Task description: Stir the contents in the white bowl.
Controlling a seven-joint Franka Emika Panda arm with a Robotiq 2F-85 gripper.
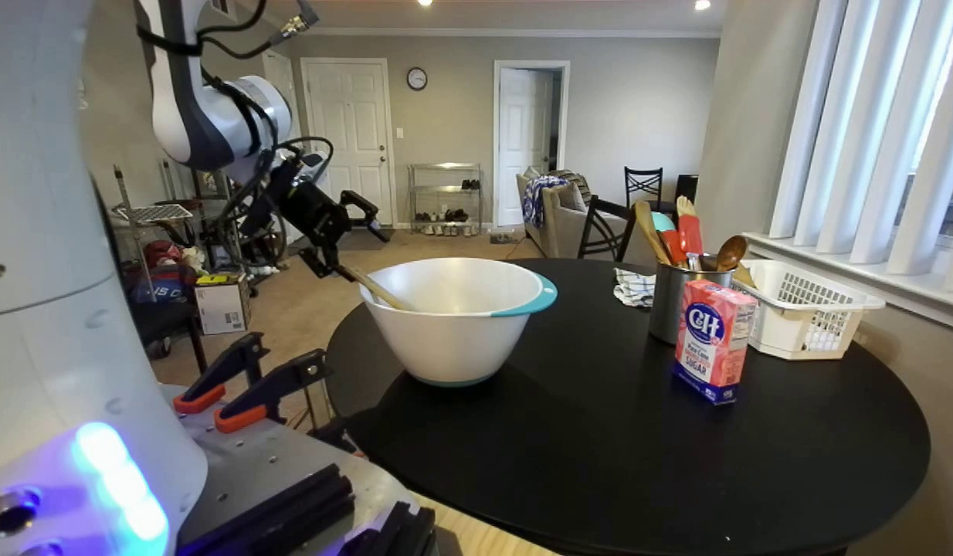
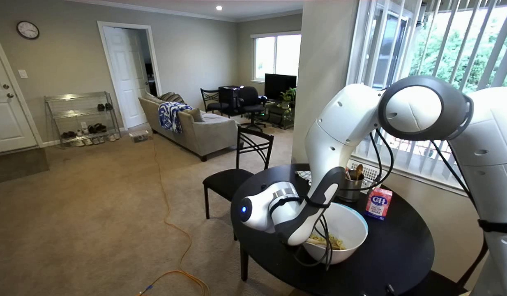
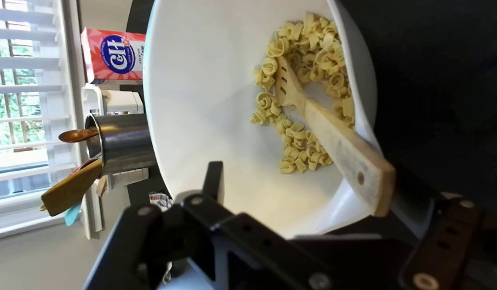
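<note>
Beside the rim of the white bowl (image 1: 453, 340), see the gripper (image 1: 354, 252), tilted, with fingers set wide apart. Close to one finger, see the handle end of a wooden spatula (image 3: 345, 149), with contact there too unclear to judge. From that end, slants down across the rim to a slotted head among pasta (image 3: 327, 60). See the pasta pale yellow and curled, gathered at the bottom around the head, with bare white showing between clumps. Make out the bowl upright on the black table (image 1: 600, 463), near the edge, with teal along part of the rim and at the base. In an exterior view, see the arm (image 2: 339, 123) bent over the table, hiding part of the bowl.

Past the bowl, see a sugar box (image 1: 712, 340) upright, apart from the bowl. Just beside the box, see a steel canister (image 1: 664, 309) holding utensils (image 1: 689, 232), among them a brown spoon (image 1: 731, 252). Beside the canister, see a white basket (image 1: 789, 328) near the window blinds (image 1: 870, 131); on the canister's opposite side, a patterned cloth (image 1: 635, 287), crumpled.

Beyond the table, see a black chair (image 2: 228, 182), then a beige sofa (image 2: 214, 133) with a blue-and-white throw (image 2: 171, 115) over the back. Farther off, make out a wire rack (image 2: 74, 114) with shoes (image 2: 98, 128), a white door (image 2: 126, 78) ajar, and a round clock (image 1: 417, 79) high on the wall (image 1: 639, 93).
</note>
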